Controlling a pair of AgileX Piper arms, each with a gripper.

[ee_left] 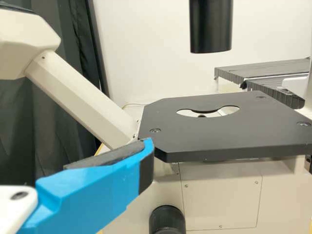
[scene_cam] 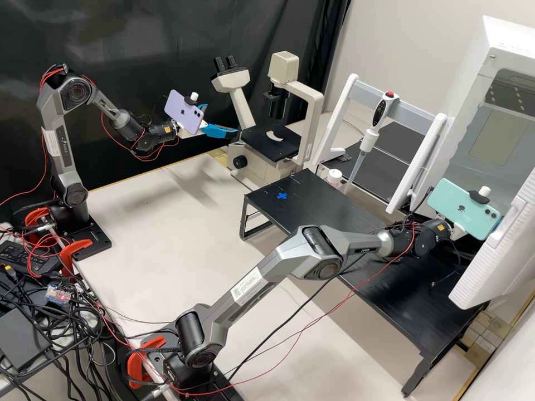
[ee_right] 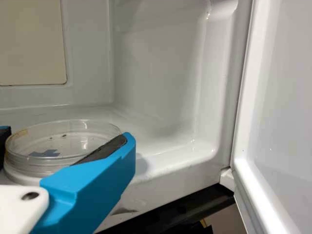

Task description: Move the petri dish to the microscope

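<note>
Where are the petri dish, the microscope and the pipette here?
Petri dish (ee_right: 30,168), right wrist view: on its clear side wall.
Microscope (ee_left: 219,136), left wrist view: on its black stage.
Pipette (scene_cam: 368,140), high view: on its white lower body.

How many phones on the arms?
2: lilac phone on the left arm's wrist by the microscope, mint phone on the right arm's wrist at the white cabinet.

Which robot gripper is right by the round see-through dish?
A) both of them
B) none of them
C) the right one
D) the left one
C: the right wrist view shows the clear dish at the right gripper, with the white inside of the box behind it, while the left gripper is over by the microscope.
</note>
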